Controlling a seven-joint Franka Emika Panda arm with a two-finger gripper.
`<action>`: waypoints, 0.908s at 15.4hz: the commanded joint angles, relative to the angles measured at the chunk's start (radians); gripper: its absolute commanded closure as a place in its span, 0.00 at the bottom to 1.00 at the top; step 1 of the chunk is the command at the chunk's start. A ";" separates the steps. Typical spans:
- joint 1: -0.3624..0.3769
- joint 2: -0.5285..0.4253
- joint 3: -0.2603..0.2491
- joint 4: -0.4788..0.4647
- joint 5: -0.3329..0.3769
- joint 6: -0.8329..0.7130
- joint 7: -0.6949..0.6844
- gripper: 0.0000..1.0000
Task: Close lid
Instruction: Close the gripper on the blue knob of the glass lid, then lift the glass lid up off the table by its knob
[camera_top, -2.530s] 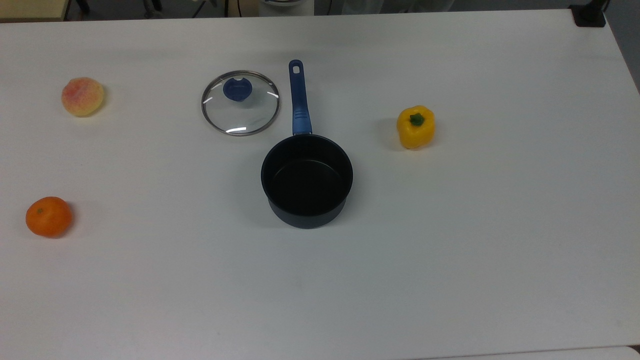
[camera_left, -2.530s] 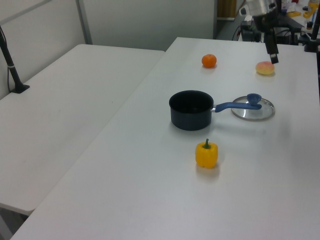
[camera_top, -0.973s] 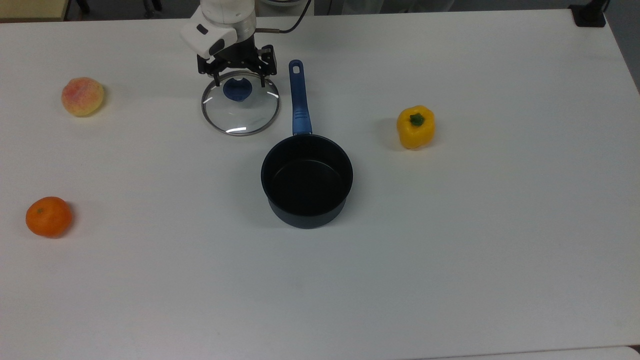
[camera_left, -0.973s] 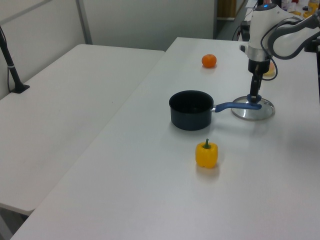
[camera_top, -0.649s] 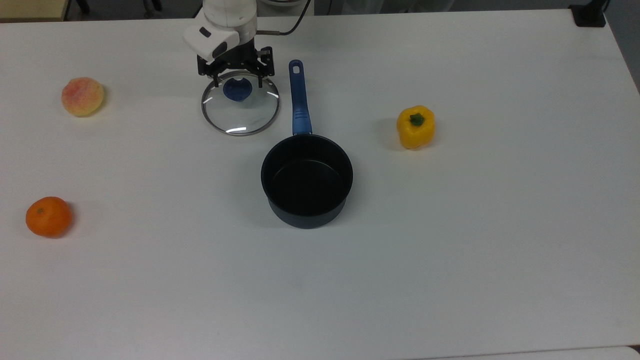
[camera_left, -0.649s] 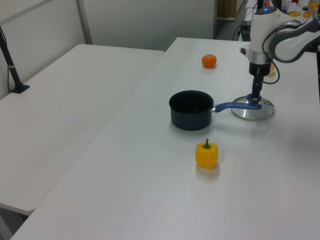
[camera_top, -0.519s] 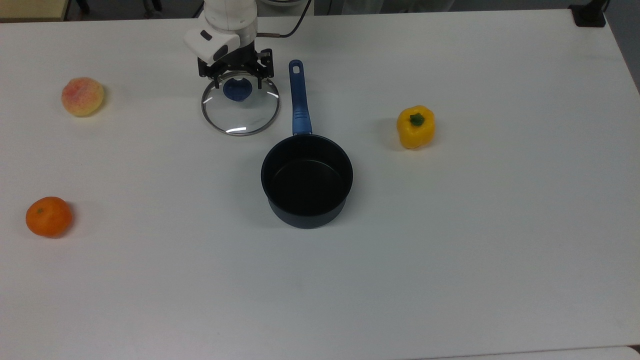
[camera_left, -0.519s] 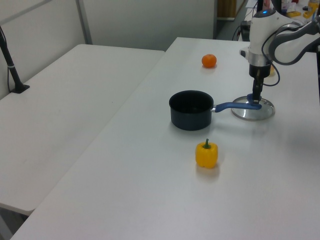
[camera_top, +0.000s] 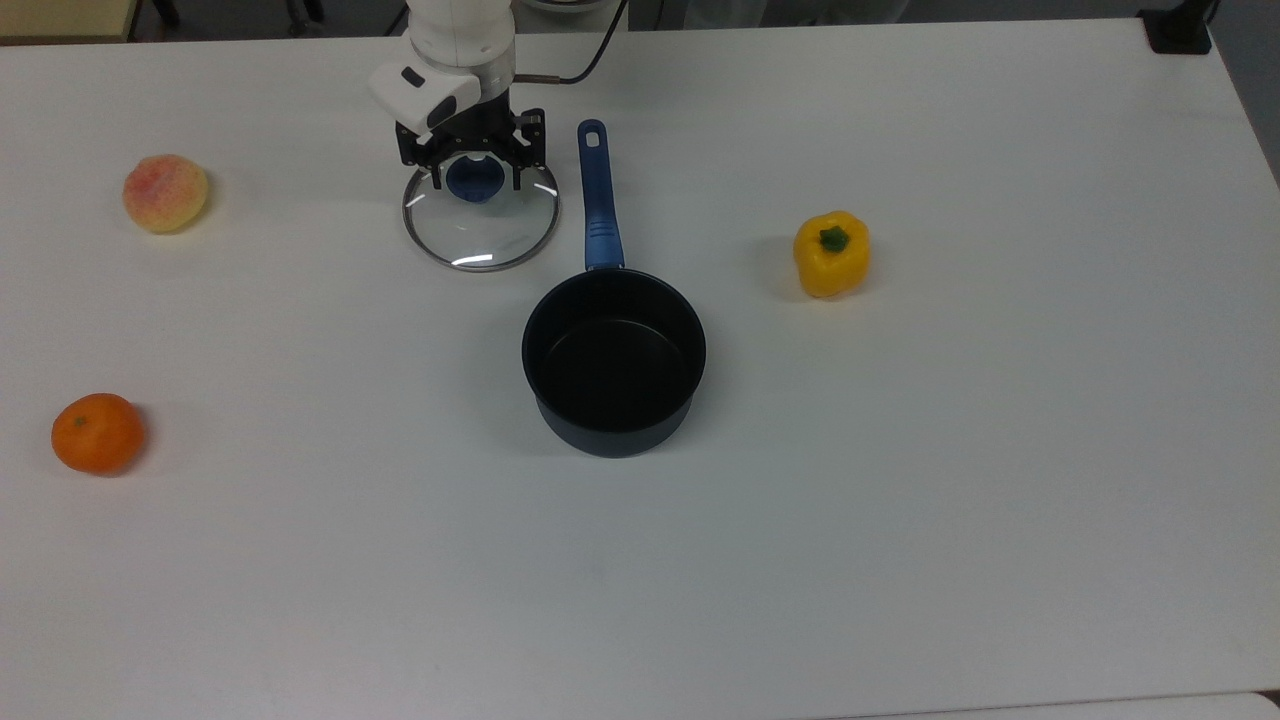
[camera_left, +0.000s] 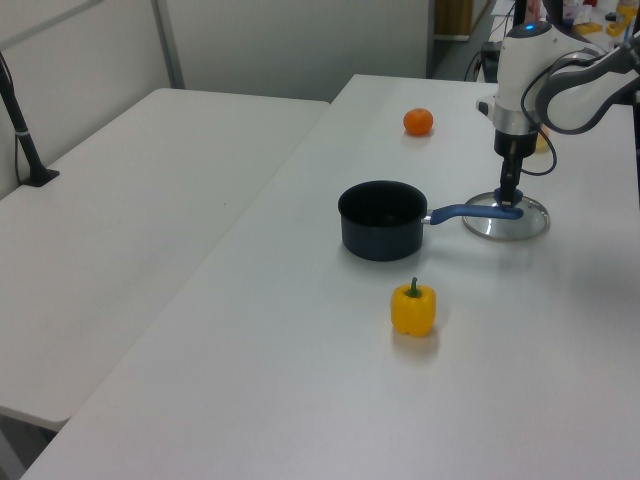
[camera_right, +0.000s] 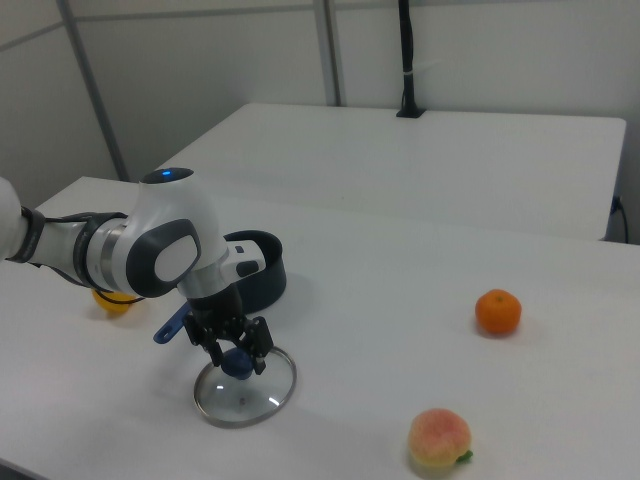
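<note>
The round glass lid (camera_top: 482, 232) with a metal rim lies flat on the white table, to the top view's left of the pot handle. Its blue knob (camera_top: 476, 181) sits between my fingers. My gripper (camera_top: 476, 176) is open and points straight down, one finger on each side of the knob, with small gaps still showing. The right view has the gripper (camera_right: 238, 356) low over the lid (camera_right: 246, 391). The dark saucepan (camera_top: 614, 362) stands open beside it, its blue handle (camera_top: 599, 205) pointing toward the arm. The left view shows the gripper (camera_left: 510, 194), lid (camera_left: 510, 221) and saucepan (camera_left: 382, 218).
A yellow pepper (camera_top: 831, 253) sits at the top view's right of the pot. A peach (camera_top: 165, 193) and an orange (camera_top: 97, 433) lie at the top view's left. The white table (camera_top: 900, 520) is wide, and a second table (camera_left: 130, 200) adjoins it.
The arm came in from the table's far side and lowered over the lid. In the last second the gripper sank slightly around the knob. The lid and pot have not moved.
</note>
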 joint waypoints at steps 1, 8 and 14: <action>0.001 0.001 -0.001 -0.012 -0.023 0.028 0.028 0.47; -0.002 -0.018 -0.001 0.040 -0.023 -0.093 0.017 0.74; -0.001 -0.035 -0.001 0.243 -0.023 -0.328 0.011 0.74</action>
